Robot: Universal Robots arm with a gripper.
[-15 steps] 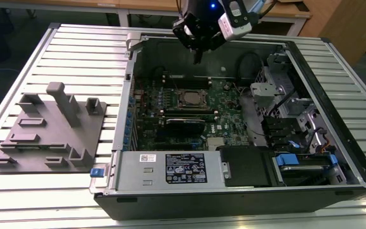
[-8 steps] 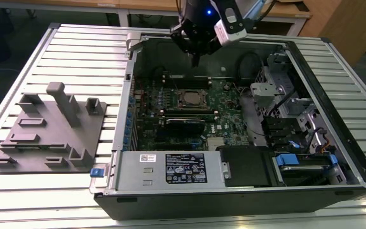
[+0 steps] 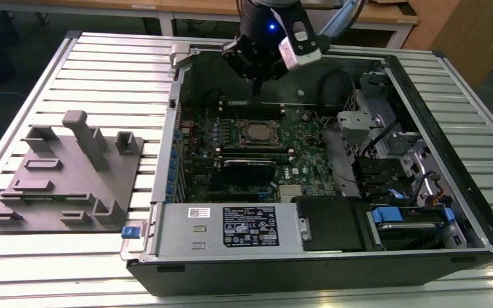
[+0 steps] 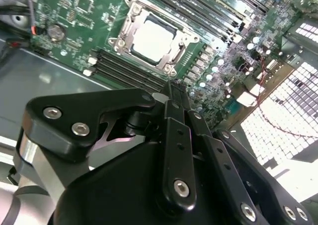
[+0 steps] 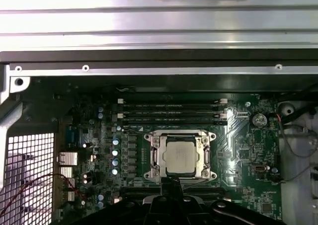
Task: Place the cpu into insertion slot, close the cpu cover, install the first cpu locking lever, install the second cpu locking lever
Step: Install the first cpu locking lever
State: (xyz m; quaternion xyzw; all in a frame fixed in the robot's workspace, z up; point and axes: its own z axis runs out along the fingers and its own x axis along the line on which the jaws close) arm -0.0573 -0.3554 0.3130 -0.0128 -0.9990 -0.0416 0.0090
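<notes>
The cpu (image 5: 180,158) shows its silver-grey top in the middle of the green board, also seen in the second wrist view (image 4: 151,38) and the exterior view (image 3: 259,133). It lies in the insertion slot, which is hidden under it. The cpu cover (image 5: 155,155), a silvery frame, lies flat around the chip (image 4: 123,37). I cannot tell how the locking levers stand. My gripper (image 3: 255,90) hangs above the case's far side, short of the socket. Its black fingers (image 4: 174,98) are shut together with nothing between them (image 5: 171,183).
Long black memory slots (image 5: 171,113) run beside the socket. A black-labelled power supply box (image 3: 251,226) fills the case's near side, with drive bays and cables (image 3: 400,167) on the exterior view's right. A grey fixture plate (image 3: 67,173) stands on the slatted table at the left.
</notes>
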